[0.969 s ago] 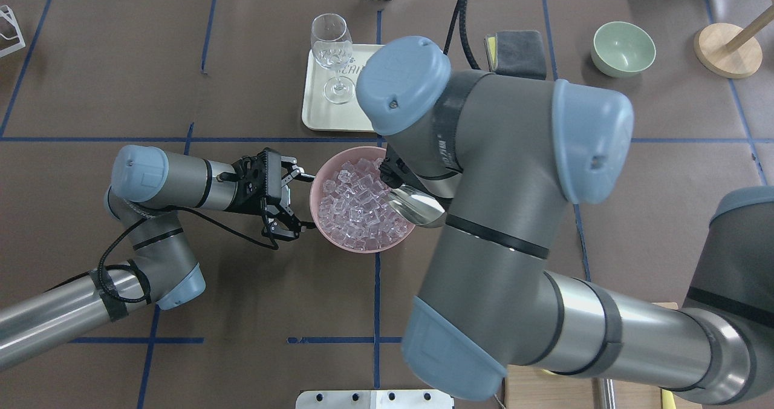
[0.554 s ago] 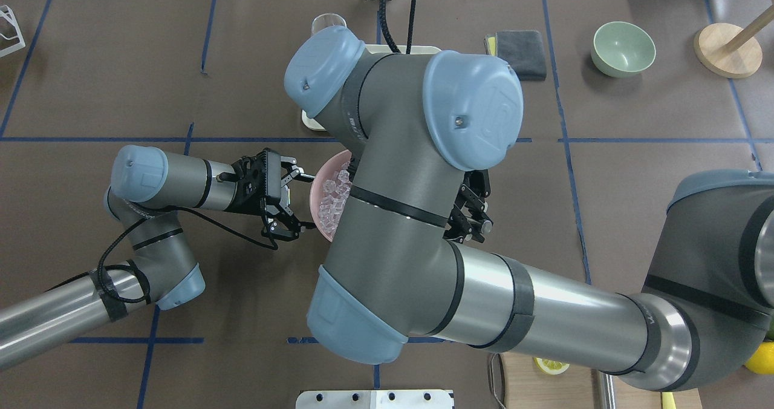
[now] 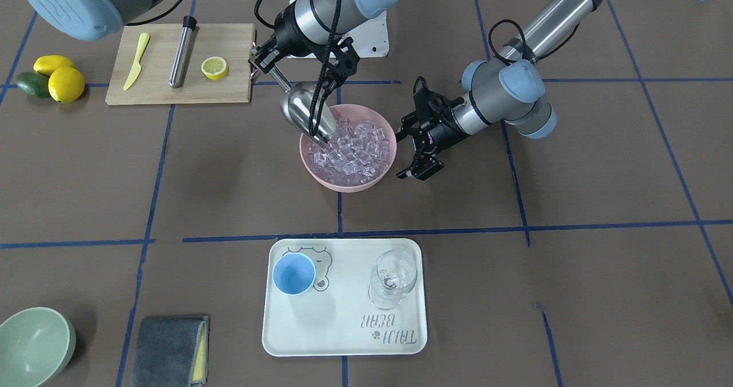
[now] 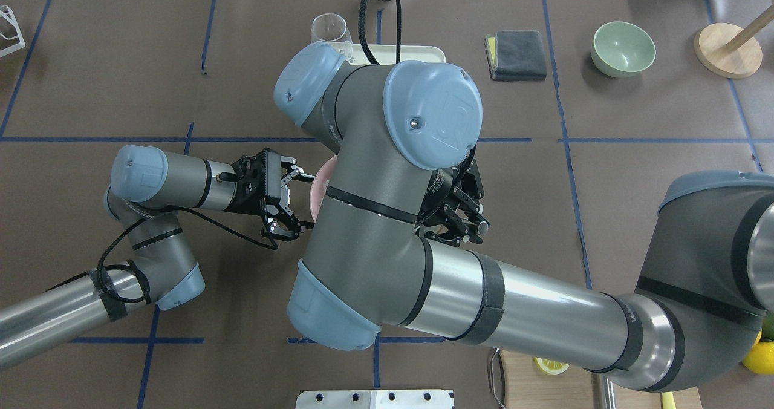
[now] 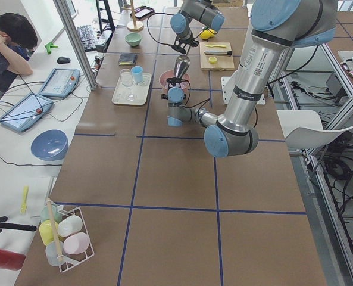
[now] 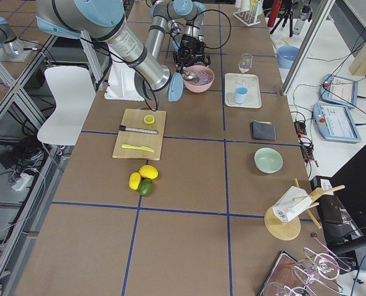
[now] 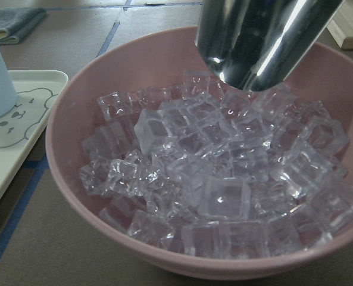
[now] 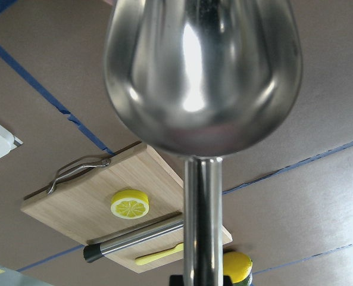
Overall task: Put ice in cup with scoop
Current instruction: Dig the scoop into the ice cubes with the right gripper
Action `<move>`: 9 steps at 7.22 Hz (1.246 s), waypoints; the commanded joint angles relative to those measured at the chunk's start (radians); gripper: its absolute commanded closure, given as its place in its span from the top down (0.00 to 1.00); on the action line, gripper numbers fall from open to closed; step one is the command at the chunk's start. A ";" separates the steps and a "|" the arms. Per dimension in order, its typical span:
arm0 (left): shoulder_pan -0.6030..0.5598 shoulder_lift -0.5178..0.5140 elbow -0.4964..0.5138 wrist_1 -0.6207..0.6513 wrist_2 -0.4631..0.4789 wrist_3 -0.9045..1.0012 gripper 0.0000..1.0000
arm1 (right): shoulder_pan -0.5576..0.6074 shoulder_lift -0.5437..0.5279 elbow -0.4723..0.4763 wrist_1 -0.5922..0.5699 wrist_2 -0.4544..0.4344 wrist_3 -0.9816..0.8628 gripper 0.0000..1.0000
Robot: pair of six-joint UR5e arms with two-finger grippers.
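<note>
One brown, blue-gridded table (image 3: pixel 601 164).

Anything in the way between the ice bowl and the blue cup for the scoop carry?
Nothing visible. Only bare table and the edge of the tray lie between the pink bowl and the cup. The stemmed glass shares the tray but stands apart, off the path.

On a wooden cutting board (image 3: pixel 235 40) lie a yellow knife (image 3: pixel 136 60), a black-capped steel cylinder (image 3: pixel 182 52) and a lemon half (image 3: pixel 214 67). Two lemons (image 3: pixel 66 83) and an avocado (image 3: pixel 30 84) sit beside it. A stemmed glass (image 3: pixel 392 278) stands on a cream tray (image 3: pixel 338 332); a green bowl (image 3: pixel 34 344) neighbours a grey cloth (image 3: pixel 166 350).
</note>
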 commanded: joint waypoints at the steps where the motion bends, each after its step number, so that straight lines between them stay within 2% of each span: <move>1: 0.000 0.000 -0.001 0.000 0.000 0.000 1.00 | -0.004 0.010 -0.025 0.006 -0.002 -0.018 0.00; 4: 0.000 0.000 -0.001 0.000 0.000 0.000 1.00 | -0.006 0.011 -0.047 0.044 -0.002 -0.018 0.00; 9: 0.000 -0.002 -0.001 0.000 0.000 0.000 1.00 | -0.018 -0.009 -0.115 0.211 -0.002 0.000 0.00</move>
